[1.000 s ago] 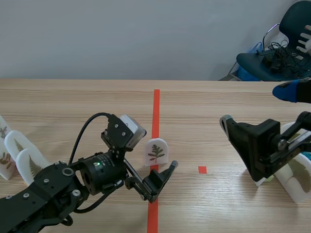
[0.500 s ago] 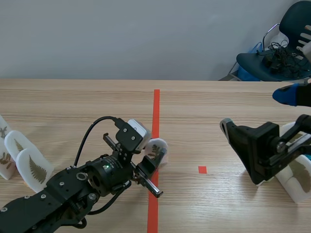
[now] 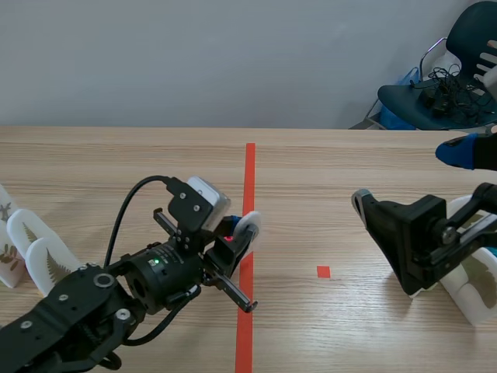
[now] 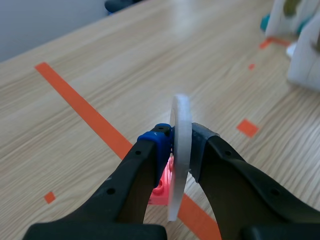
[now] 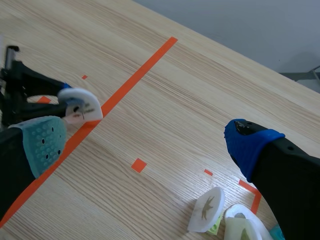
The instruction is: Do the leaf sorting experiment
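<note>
With leaf cards waiting at lower left, the left claw pinches a white leaf card edge-on over the central orange tape line, so it likely needs a firm, level carry to its matching group; the right claw gapes wide.

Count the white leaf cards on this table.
7 leaf cards visible: one clamped in the left end effector, four clustered far left, two behind the right arm. Others may be hidden behind that arm.
</note>
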Tool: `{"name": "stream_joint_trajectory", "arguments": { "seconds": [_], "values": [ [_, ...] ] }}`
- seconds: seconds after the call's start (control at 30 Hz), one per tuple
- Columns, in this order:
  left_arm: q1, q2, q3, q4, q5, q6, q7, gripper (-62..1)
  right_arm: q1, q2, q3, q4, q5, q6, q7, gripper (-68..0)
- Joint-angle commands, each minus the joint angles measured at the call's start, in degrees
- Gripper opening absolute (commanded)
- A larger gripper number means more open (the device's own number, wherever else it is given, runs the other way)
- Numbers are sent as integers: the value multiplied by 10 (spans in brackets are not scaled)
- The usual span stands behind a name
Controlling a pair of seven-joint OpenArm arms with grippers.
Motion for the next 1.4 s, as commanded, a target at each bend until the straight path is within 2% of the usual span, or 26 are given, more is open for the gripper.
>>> {"name": "stream_joint_trajectory", "arguments": {
  "seconds": [0.0,0.17,0.33,0.57,0.7,0.8,0.9,1.17,1.37],
  "values": [
    [30,-22,-15,65,-30,1,6,-524,8,0,3,0,4,-2,8,4],
    [137,-52,-84,193,-81,1,39,-524,8,0,3,0,4,-2,8,4],
    [230,-48,-165,238,-142,1,38,-524,8,0,3,0,4,-2,8,4],
    [272,-38,-237,235,-144,30,37,-524,8,0,3,0,4,-2,6,4],
    [264,-39,-258,210,-146,65,37,-524,8,0,3,0,4,-2,6,4],
    [254,-39,-268,165,-175,65,25,-524,8,0,3,0,4,-2,6,4],
    [239,-39,-276,120,-190,65,-3,-524,8,0,3,0,4,-2,6,4],
    [209,-39,-308,59,-190,65,-45,-524,8,0,3,0,4,-2,3,4],
    [193,-39,-326,37,-190,65,-53,-524,8,0,3,0,4,-2,2,4]
  ]
}}
